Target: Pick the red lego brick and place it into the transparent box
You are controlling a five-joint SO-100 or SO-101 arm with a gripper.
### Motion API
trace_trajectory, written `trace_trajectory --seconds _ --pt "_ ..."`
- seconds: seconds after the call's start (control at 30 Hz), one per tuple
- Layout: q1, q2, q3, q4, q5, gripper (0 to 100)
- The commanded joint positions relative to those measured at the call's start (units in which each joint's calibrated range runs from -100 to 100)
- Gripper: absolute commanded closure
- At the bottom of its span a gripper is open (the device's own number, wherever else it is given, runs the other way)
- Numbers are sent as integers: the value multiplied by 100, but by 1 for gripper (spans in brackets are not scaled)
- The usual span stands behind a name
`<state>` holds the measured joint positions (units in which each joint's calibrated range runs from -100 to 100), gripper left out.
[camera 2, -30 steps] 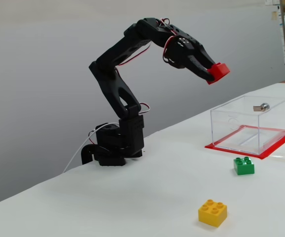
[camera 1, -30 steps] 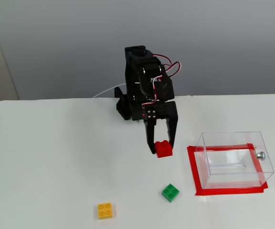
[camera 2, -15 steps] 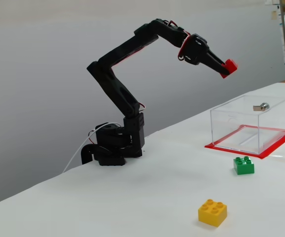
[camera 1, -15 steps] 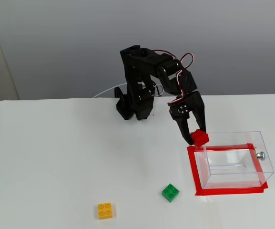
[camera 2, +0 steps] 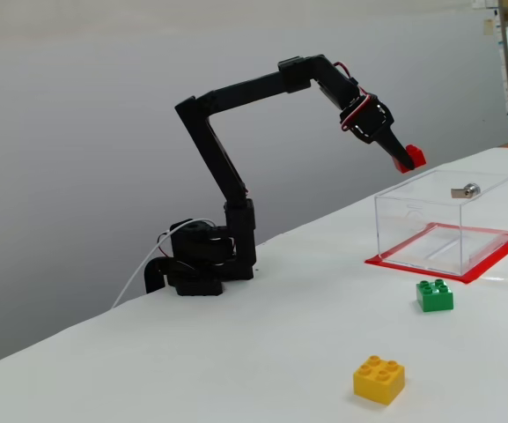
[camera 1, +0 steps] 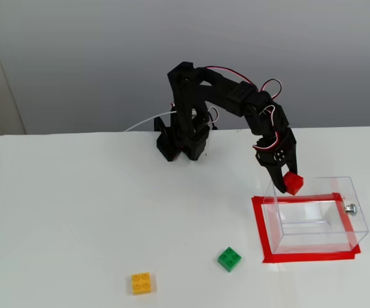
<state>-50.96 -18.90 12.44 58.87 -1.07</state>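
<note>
Gripper: the gripper [camera 1: 287,184] [camera 2: 406,159] is pinching the red lego brick [camera 1: 292,183] [camera 2: 410,157] between its two fingers, closed just to the brick's width
Red lego brick: it is hanging in the air, clear of the table [camera 1: 75,218], right at the rear left top corner of the transparent box [camera 1: 316,215] [camera 2: 445,218] in a fixed view; in the side fixed view it is sitting above and just beyond the box's far upper edge
Arm: the black arm [camera 1: 217,96] [camera 2: 236,97] is reaching out from its base [camera 1: 181,141] [camera 2: 201,260] near the table's back edge, the wrist tilting downward
Transparent box: it is standing open-topped toward the table's right side, inside a red tape rectangle [camera 1: 265,240] [camera 2: 491,264], a silver knob [camera 1: 350,207] [camera 2: 470,189] showing on one wall
Green brick: the green brick [camera 1: 229,258] [camera 2: 435,295] is lying near the table's front edge, just outside the tape's front left corner
Yellow brick: the yellow brick [camera 1: 140,283] [camera 2: 379,379] is lying close to the front edge, well apart from the box
</note>
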Motion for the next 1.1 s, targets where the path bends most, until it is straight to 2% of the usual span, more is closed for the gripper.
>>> trace_trajectory --seconds 0.0,0.37,0.9,0.97,1.07 --pt "-135 435 -810 -73 24 92" --pt "-364 1776 -2366 -73 24 92" --pt "-364 1971 -2402 -73 24 91" --pt "-364 1971 -2384 -73 3 89" --pt "-364 1971 -2384 -47 -13 79"
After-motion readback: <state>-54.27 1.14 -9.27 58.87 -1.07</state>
